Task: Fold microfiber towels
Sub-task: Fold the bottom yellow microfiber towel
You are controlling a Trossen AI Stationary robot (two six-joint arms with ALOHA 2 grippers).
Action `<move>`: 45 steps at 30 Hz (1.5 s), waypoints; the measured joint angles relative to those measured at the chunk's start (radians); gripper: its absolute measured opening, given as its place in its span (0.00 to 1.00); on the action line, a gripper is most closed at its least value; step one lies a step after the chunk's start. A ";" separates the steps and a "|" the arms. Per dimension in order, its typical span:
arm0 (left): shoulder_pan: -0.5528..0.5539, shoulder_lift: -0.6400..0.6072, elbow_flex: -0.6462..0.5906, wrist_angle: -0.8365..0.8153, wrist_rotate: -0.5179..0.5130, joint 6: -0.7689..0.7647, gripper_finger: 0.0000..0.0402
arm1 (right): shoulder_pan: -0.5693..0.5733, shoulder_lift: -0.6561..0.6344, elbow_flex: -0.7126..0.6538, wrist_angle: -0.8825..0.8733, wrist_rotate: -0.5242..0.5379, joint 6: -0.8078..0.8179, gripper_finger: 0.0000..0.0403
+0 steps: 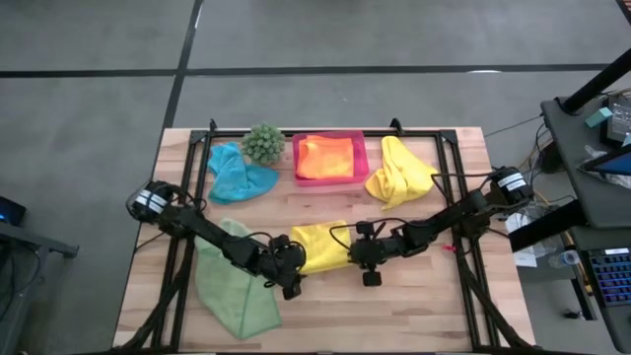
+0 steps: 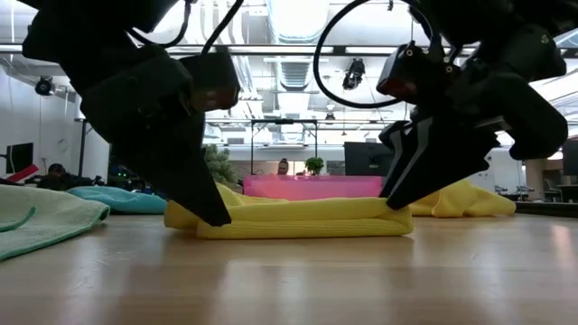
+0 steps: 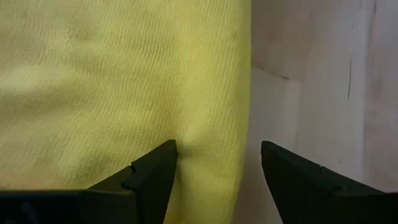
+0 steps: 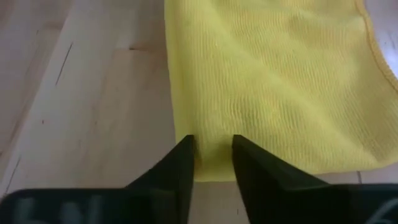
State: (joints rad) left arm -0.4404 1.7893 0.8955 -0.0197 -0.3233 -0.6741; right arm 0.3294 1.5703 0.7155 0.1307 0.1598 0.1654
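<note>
Yellow microfiber towel [image 1: 320,247] sits folded into a flat band right between the two grippers, one end at each set of jaws. Left gripper [image 3: 214,165] has its jaws spread wide: one finger lies over the cloth, the other stands out over bare wood, with the towel's long edge running between them, nothing pinched. Right gripper [image 4: 211,152] is narrower, jaws close together with a strip of the towel's end edge [image 4: 211,162] between them; whether they actually bite the cloth, I cannot tell.

Soft stuff, this: light, limp and a little grippy, so it should drape and sag the instant it lifts, and the stacked layers could slide apart. Best hold, I'd judge, is at the end corners, pinching all layers together just in from the hem.

Round about: a light green towel [image 1: 232,286] lies spread beside the left gripper, near enough to get snagged. Well beyond the jaws, along the far side, sit a teal towel [image 1: 240,176], a spiky green plant [image 1: 263,143], a pink tray [image 1: 330,138] holding an orange towel [image 1: 325,158], and a second yellow towel [image 1: 399,173] in a heap. Bare table [image 1: 394,306] lies on the near side of both grippers, so nothing blocks a fold.
</note>
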 joint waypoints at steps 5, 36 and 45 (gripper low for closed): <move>0.000 -0.003 0.000 -0.023 -0.001 0.004 0.48 | 0.000 0.003 0.000 0.003 0.000 -0.009 0.04; 0.000 -0.058 -0.001 0.023 0.083 0.003 0.16 | 0.074 -0.076 -0.028 -0.019 0.077 0.052 0.05; 0.000 -0.072 0.007 0.024 0.084 0.004 0.40 | 0.068 -0.102 -0.028 -0.044 0.068 0.043 0.27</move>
State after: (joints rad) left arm -0.4408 1.7177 0.9024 0.0040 -0.2397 -0.6698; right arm 0.3973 1.4686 0.6872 0.0868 0.2279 0.2089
